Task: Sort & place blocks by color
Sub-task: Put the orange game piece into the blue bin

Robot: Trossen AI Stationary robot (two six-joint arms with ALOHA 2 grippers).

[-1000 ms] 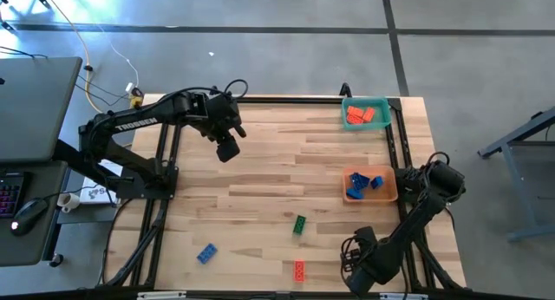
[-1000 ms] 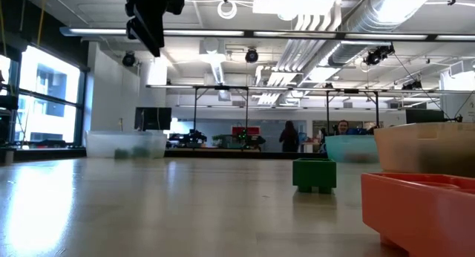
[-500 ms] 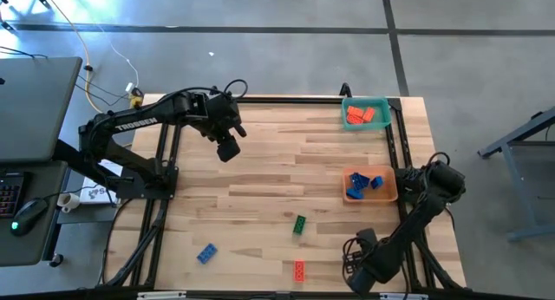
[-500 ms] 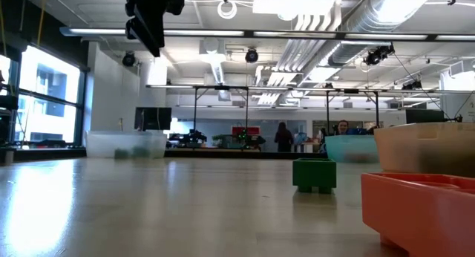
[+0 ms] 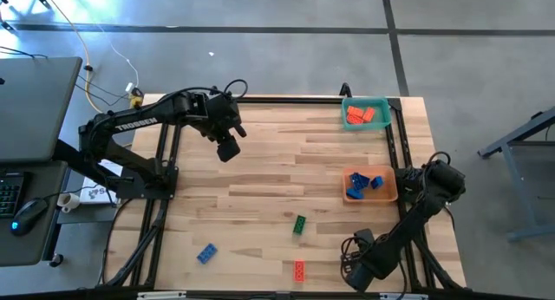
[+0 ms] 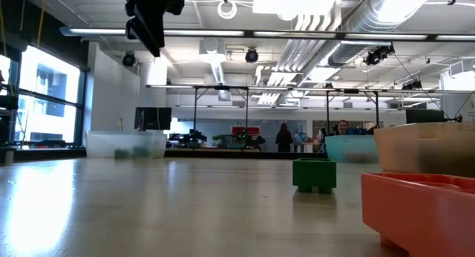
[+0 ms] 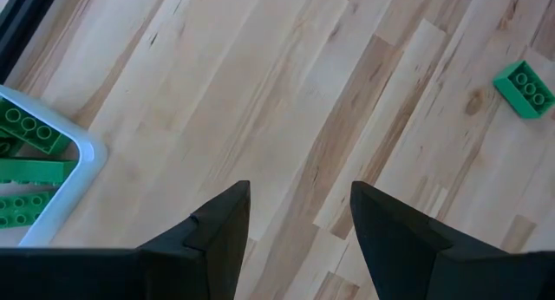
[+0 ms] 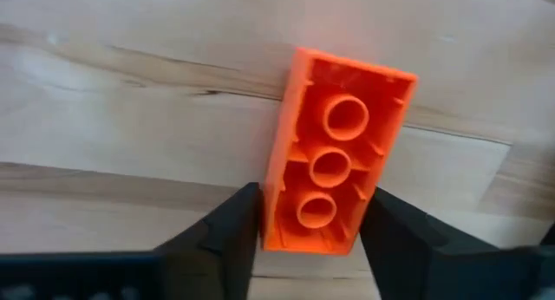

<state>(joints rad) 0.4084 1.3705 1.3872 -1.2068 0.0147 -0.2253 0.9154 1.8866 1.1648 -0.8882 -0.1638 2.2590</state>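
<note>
My right gripper (image 8: 312,198) points down at the table's near right and is shut on a red block (image 8: 334,153) that lies with its hollow underside up. In the high view this gripper (image 5: 354,264) hides that block. Loose on the table lie another red block (image 5: 299,270), a green block (image 5: 299,224) and a blue block (image 5: 206,253). My left gripper (image 5: 227,149) hangs open high over the far left, with nothing between its fingers (image 7: 217,226). My right gripper has the red block's two long sides (image 8: 270,222) between its two fingers (image 8: 227,226), at one end of the block. The fingers come from above, pointing down, and lie across the block. The block lies flat on the table.
A teal tray (image 5: 381,103) with red blocks stands at the far right. An orange tray (image 5: 392,194) with blue blocks is at mid right. A clear tray (image 7: 74,174) with green blocks lies below my left arm. Bare wood spans the table's middle.
My right gripper has sunk a little toward the table at the near right. My left arm and the loose blocks have kept still.
</note>
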